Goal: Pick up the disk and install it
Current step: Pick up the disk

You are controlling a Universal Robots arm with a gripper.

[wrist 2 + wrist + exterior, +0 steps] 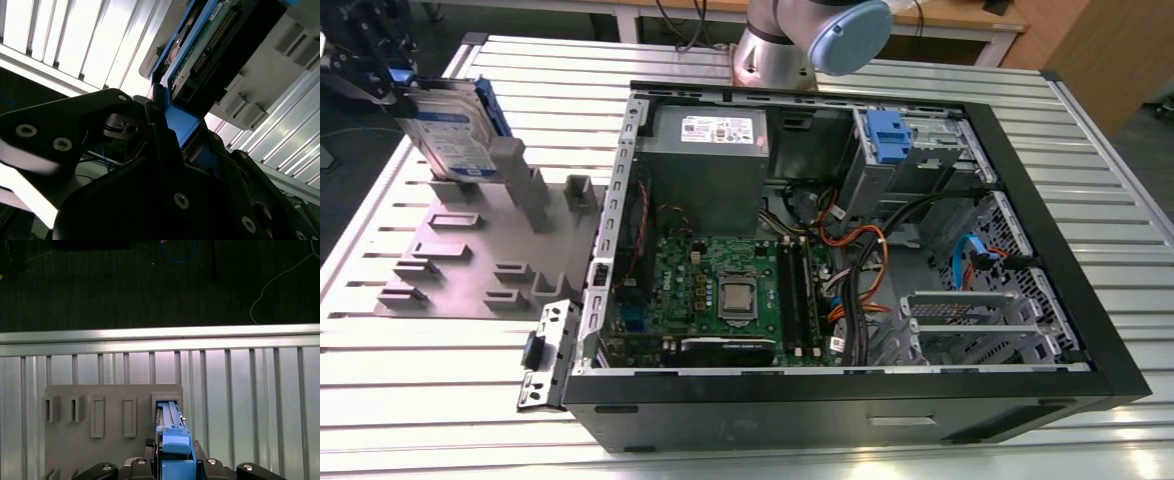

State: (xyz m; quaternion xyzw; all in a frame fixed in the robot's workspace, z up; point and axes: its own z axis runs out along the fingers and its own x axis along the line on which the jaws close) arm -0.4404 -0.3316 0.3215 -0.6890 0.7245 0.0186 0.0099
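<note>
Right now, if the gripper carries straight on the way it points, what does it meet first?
The disk: the gripper points down at its blue-railed top edge, and I can make out no gap between them. Under the disk lies the grey holder plate. Depth here is hard to judge.

Exterior view overlooks table [427, 400]; both wrist views closely share the disk [170, 416].

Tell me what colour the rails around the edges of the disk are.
Blue. The rails show best in the first wrist view.
</note>
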